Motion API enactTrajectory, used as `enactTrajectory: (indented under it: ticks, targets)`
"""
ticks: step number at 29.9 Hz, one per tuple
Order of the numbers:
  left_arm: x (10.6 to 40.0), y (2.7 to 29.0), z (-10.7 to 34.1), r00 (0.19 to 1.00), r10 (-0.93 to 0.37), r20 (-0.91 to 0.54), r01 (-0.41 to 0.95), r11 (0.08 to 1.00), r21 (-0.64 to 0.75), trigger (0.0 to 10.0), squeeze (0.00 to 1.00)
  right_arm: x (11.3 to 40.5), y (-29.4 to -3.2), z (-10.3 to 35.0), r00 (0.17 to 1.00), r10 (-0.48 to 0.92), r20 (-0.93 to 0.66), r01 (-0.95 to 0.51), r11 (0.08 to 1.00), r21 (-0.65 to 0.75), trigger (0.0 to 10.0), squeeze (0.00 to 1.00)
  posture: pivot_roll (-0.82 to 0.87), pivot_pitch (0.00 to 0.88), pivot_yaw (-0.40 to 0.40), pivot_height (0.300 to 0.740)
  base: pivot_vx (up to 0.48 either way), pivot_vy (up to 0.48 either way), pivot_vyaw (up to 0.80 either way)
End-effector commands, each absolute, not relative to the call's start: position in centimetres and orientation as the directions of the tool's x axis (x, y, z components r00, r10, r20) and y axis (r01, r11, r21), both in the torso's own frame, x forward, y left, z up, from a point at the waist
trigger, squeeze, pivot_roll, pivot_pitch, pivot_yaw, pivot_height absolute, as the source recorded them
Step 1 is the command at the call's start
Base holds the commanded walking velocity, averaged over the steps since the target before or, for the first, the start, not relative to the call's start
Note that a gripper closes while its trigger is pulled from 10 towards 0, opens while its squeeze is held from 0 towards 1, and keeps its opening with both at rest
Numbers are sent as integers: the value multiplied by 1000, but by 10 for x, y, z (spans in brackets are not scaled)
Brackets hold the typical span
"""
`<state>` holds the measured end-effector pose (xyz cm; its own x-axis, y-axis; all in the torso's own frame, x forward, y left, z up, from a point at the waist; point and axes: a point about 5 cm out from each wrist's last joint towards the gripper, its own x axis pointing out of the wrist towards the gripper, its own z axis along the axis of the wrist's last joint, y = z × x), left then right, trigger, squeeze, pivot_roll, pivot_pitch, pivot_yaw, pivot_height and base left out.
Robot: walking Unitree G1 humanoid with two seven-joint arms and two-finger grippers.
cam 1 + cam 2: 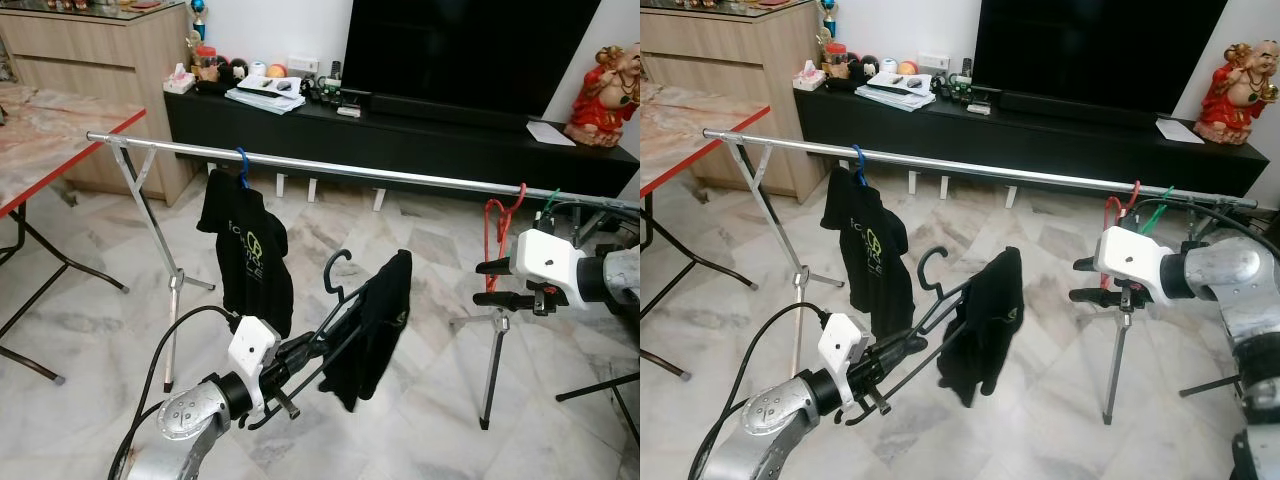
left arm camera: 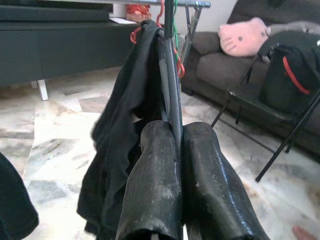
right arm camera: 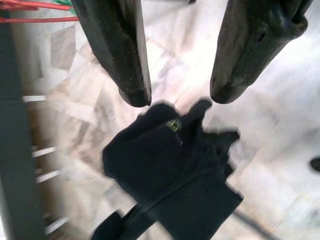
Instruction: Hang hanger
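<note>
So the left gripper (image 1: 318, 352) is low in front of the robot, fingers pinched tight on a black hanger (image 1: 340, 290) that has a dark garment (image 1: 375, 325) draped over it, the wrist view shows the two black fingers (image 2: 155, 185) pressed together with the hanger's thin bar caught between them and the cloth hanging down one side. The hanger is tilted, hook end up and pointing toward the rail (image 1: 330, 166) but well below it, not touching it. The rail is a long silver bar running across the room on folding metal legs, and there's already a black t-shirt (image 1: 245, 250) with a greenish logo hanging from it on a blue hanger (image 1: 243, 168), just to the robot's left of the held one. Over on the right end of the rail a red hanger (image 1: 500, 225) and a green hanger (image 1: 549, 203) hang empty. The right gripper (image 1: 492, 283) is up well in front of the rail, nearer the robot than the red hanger, fingers spread apart with nothing between them, and its wrist camera looks down past both fingertips (image 3: 132, 90) at the dark garment and the marble floor (image 1: 420, 250), a bit blurry. Behind all this is a low black TV cabinet (image 1: 400, 125) with a big TV (image 1: 470, 45), a red figurine (image 1: 605, 85) at its right end, and a red-edged folding table (image 1: 50, 140) off to the left
</note>
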<state>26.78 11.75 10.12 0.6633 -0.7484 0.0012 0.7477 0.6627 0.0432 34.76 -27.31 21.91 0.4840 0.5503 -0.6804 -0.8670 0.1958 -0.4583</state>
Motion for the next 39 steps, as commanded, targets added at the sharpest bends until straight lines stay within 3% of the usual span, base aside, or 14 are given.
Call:
enactTrajectory:
  ticks: [1, 14, 20, 39]
  targets:
    - [265, 113, 107, 629, -776, 33, 773, 630, 79, 10000, 0, 345, -277, 218, 449, 511, -733, -885, 144, -442, 10000, 0, 76, 0, -118, 740, 0, 0, 0]
    - [246, 101, 111, 450, -892, -29, 876, 436, 207, 10000, 0, 353, -244, 193, 366, 580, -728, -906, 43, -421, 10000, 0, 99, 0, -127, 740, 0, 0, 0]
    - [241, 92, 114, 397, -918, -25, 898, 382, 219, 10000, 0, 349, -242, 181, 301, 564, -769, -928, -12, -373, 10000, 0, 101, 0, -134, 740, 0, 0, 0]
    - [241, 82, 117, 359, -933, -23, 908, 343, 239, 10000, 0, 337, -240, 160, 129, 561, -818, -976, -73, -204, 10000, 0, 106, 0, -135, 740, 0, 0, 0]
